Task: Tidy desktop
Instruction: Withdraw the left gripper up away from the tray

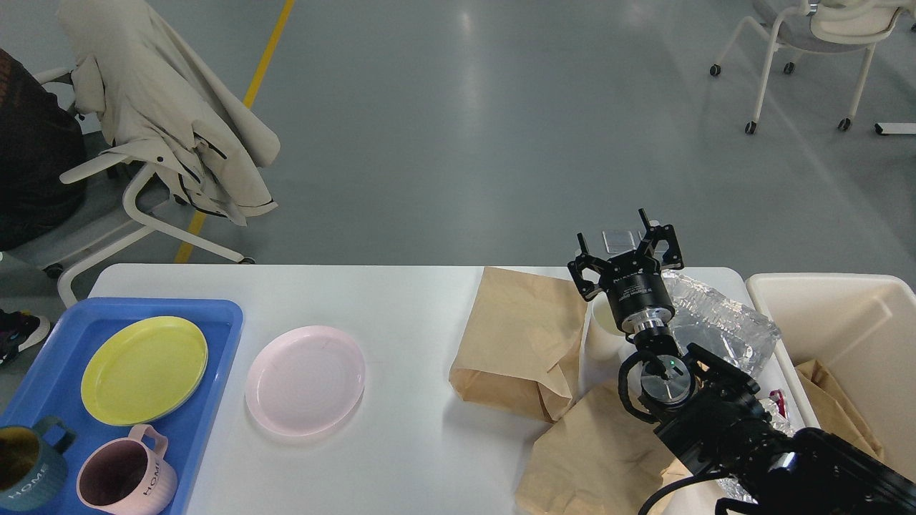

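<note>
The white desktop [415, 307] holds a pink plate [305, 379] left of the middle and two brown paper bags [526, 340] [601, 458] on the right. A white paper cup [603, 330] and crumpled clear plastic [723, 322] lie by the bags. My right gripper [621, 242] hangs above the cup at the table's far edge, open and empty. My left gripper is out of view.
A blue tray [215, 315] at the left holds a yellow plate [144, 368], a pink mug [125, 478] and a teal mug [28, 468]. A cream bin [844, 315] with brown paper inside stands at the right. A chair with a coat [172, 107] stands behind the table.
</note>
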Motion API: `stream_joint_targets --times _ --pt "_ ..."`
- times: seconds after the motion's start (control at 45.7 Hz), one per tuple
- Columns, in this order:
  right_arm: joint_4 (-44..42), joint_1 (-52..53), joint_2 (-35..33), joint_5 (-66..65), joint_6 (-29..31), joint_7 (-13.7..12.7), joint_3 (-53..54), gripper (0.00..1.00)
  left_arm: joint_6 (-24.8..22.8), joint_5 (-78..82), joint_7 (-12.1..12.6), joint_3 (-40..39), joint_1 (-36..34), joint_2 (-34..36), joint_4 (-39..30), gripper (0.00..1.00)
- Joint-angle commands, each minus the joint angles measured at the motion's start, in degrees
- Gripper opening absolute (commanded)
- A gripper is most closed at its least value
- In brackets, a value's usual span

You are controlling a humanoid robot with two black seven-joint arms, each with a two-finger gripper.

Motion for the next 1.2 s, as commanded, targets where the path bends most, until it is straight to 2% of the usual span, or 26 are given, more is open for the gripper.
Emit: stream_joint_targets --times 0.0,0.066,0.241,0.35,0.438,0.548,0.591,0.767,0.92,1.007,1.117,1.183 --pt "0.0 0.0 0.0 0.0 0.0 0.0 0.0 1.00 0.3 -0.4 0.0 -1.3 2.0 -0.1 0.5 0.22" --pt "0.0 0.0 0.0 0.0 0.0 0.0 0.0 1.00 0.3 -0.4 0.0 -1.5 2.3 -0.4 0.5 0.34" --pt "0.0 0.0 0.0 0.0 0.0 0.0 0.0 1.00 0.2 -1.0 -1.0 -2.6 1.7 -0.5 0.5 0.57" --pt "0.0 0.0 0.0 0.0 0.0 0.0 0.0 1.00 -0.3 -1.8 -1.9 -4.9 0.9 -0.4 0.5 0.64" --pt "0.0 0.0 0.0 0.0 0.0 0.0 0.0 1.00 -0.9 -1.8 -3.7 -4.9 -3.3 0.0 0.6 0.70" --pt "0.0 0.0 0.0 -0.1 0.0 0.0 0.0 1.00 -4.9 -1.6 -6.0 -4.5 -10.7 0.3 0.6 0.73" --pt "0.0 0.0 0.0 0.0 0.0 0.0 0.0 1.00 -9.4 -1.6 -7.7 -4.7 -17.3 0.3 0.6 0.74" --pt "0.0 0.0 0.0 0.0 0.0 0.0 0.0 1.00 -22.2 -1.7 -11.2 -6.0 -35.9 -0.8 0.6 0.74" --pt "0.0 0.0 0.0 -0.1 0.0 0.0 0.0 1.00 -34.5 -1.9 -13.0 -10.1 -51.5 -6.2 0.8 0.74" --pt "0.0 0.0 0.0 -0.1 0.0 0.0 0.0 1.00 -37.7 -1.9 -12.7 -14.0 -54.3 -8.3 0.9 0.74" --pt "0.0 0.0 0.0 0.0 0.0 0.0 0.0 1.00 -37.6 -3.8 -11.1 -14.9 -52.5 -13.1 -0.9 0.74" --pt "0.0 0.0 0.0 0.0 0.0 0.0 0.0 1.00 -36.5 -7.4 -8.5 -14.0 -49.2 -15.2 -4.6 0.74"
